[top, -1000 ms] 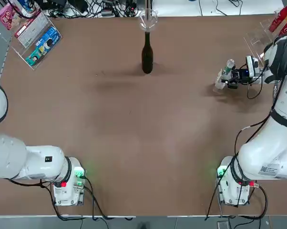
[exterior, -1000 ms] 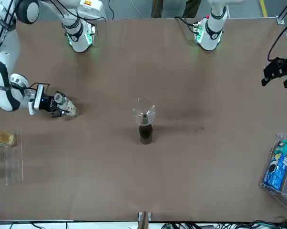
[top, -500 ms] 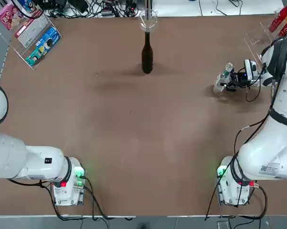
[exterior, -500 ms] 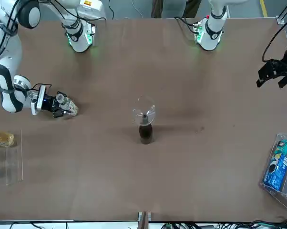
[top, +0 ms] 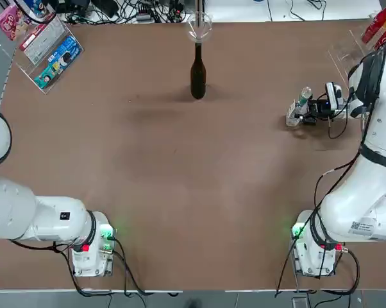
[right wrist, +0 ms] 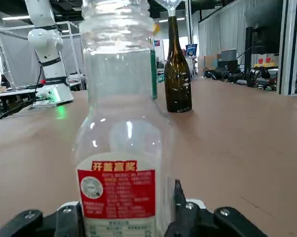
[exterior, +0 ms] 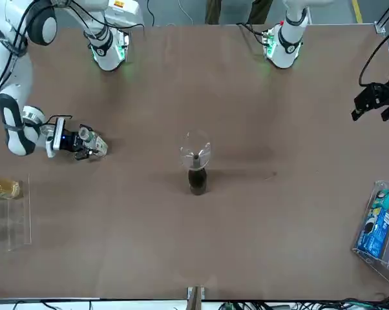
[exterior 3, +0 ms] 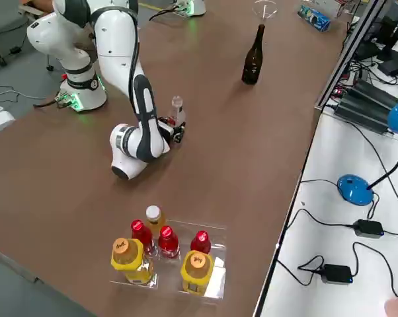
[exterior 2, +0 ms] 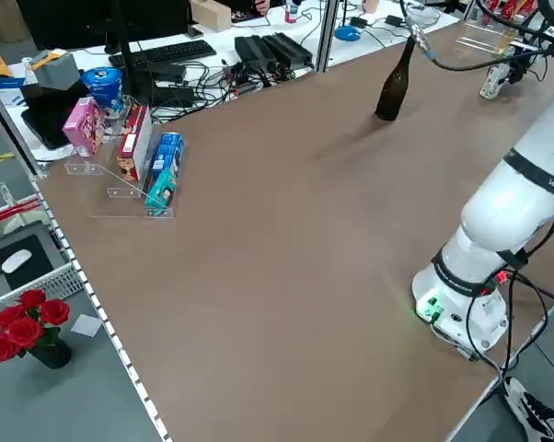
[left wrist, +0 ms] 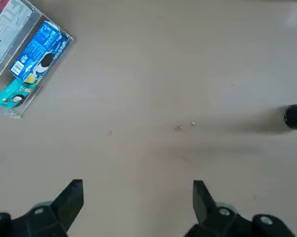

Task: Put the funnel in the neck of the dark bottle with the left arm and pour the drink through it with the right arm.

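Right end effector (top: 306, 115) low at table's right side, fingers flanking small clear plastic drink bottle (top: 298, 109) standing upright on brown table (top: 180, 192); whether they pinch it or stand just off it, cannot tell. Left end effector (left wrist: 136, 207) hovers above table's left, fingers spread wide, holding nothing. Small clear funnel (top: 199, 27) sits in neck of tall near-black glass bottle (top: 197, 74), far centre near far edge. Broad bare table between bottles.

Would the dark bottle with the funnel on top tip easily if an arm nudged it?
Probably. The dark bottle is tall and slim on a small base. The funnel perched in its neck looks loose and might fall off first.
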`<state>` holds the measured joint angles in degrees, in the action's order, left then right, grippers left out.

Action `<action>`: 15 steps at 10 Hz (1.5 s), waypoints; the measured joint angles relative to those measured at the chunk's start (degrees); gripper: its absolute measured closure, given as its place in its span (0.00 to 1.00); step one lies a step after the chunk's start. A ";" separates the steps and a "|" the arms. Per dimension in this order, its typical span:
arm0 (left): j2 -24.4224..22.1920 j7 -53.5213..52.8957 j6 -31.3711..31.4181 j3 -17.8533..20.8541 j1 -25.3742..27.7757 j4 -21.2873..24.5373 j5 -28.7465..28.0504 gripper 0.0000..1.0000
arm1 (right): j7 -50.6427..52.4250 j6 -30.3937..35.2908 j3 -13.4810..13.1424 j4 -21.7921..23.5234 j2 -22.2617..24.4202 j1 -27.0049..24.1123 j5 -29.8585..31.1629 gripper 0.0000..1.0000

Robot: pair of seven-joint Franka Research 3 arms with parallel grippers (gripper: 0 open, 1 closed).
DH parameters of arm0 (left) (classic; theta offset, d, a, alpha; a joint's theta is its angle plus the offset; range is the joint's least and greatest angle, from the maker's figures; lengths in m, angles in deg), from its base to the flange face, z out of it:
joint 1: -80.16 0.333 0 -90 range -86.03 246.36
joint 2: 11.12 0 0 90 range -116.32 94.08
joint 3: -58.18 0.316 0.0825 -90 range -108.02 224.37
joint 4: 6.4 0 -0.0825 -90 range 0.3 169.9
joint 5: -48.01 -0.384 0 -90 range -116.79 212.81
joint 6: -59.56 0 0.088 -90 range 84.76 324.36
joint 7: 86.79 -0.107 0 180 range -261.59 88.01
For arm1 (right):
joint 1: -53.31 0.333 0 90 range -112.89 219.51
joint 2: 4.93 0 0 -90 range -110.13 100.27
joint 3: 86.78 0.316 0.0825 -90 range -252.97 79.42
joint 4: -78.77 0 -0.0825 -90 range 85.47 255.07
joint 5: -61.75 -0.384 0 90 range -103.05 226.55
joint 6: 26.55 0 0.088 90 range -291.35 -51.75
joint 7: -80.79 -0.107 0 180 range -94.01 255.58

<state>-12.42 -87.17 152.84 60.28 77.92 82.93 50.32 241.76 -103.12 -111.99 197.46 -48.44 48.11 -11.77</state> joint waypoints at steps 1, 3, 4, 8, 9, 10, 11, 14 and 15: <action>0.01 0.00 0.00 0.46 -0.20 -0.01 0.00 0.02 | 0.00 0.06 0.01 -0.05 -0.02 0.05 -0.03 0.34; 0.01 0.00 0.00 0.92 -0.22 -0.05 0.00 0.02 | 0.00 0.24 0.00 -0.07 -0.02 0.05 -0.08 0.22; 0.01 0.00 0.00 1.01 -0.22 -0.06 0.00 0.02 | 0.00 0.27 0.01 -0.07 -0.02 0.05 -0.09 0.22; 0.01 0.00 0.00 1.01 -0.22 -0.19 0.00 0.02 | -0.01 0.29 -0.48 -0.11 -0.03 0.04 -0.20 0.00; 0.01 0.00 0.00 0.98 -0.22 -0.19 0.00 0.02 | -0.04 0.30 -1.39 -0.11 -0.03 0.04 -0.20 0.00; 0.01 0.00 0.00 0.95 -0.22 -0.19 0.00 0.02 | -0.09 0.79 -2.75 -0.13 -0.04 0.05 -0.20 0.00; 0.01 0.00 0.00 0.94 -0.23 -0.19 0.00 0.02 | -0.27 1.60 -4.75 -0.15 -0.05 0.19 -0.19 0.00; 0.01 0.00 0.00 0.92 -0.25 -0.20 0.00 0.02 | -1.82 3.29 -10.90 -0.38 0.02 0.84 2.51 0.00; 0.01 0.00 0.00 0.91 -0.25 -0.20 0.00 0.02 | -2.99 3.56 -12.66 -0.64 0.24 1.30 4.03 0.00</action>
<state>-12.40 -87.17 152.84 61.20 77.66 82.73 50.32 238.77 -99.57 -124.65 196.82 -48.21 49.41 -7.74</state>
